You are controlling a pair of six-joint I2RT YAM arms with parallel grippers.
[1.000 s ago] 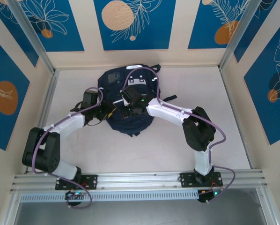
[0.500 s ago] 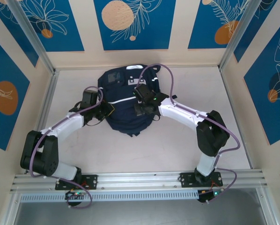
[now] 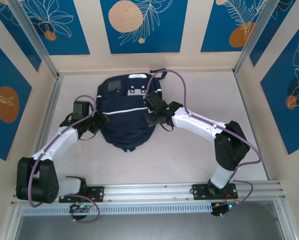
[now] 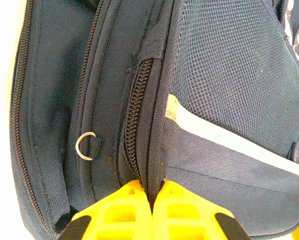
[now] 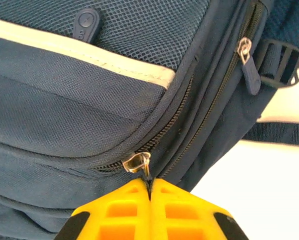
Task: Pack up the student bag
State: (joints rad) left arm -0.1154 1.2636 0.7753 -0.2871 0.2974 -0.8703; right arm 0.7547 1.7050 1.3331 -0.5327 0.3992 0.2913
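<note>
Student bag (image 3: 123, 117) soft, floppy, probably light, on the bench (image 3: 164, 160) toward the far wall. Best taken at seams and zips. Left tool (image 4: 152, 200) pinched shut on zip seam (image 4: 139, 125), right tool (image 5: 149, 192) clamped on zipper pull (image 5: 138, 162).

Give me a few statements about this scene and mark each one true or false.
1. The bag lies on the table between the two arms. True.
2. The right jaws are shut on a zipper pull. True.
3. The left jaws hang wide open above the bag. False: they are pinched shut on the bag's fabric beside a zipper.
4. The bag has a red stripe. False: the stripe is white.
5. A small metal ring hangs on the bag's side. True.
</note>
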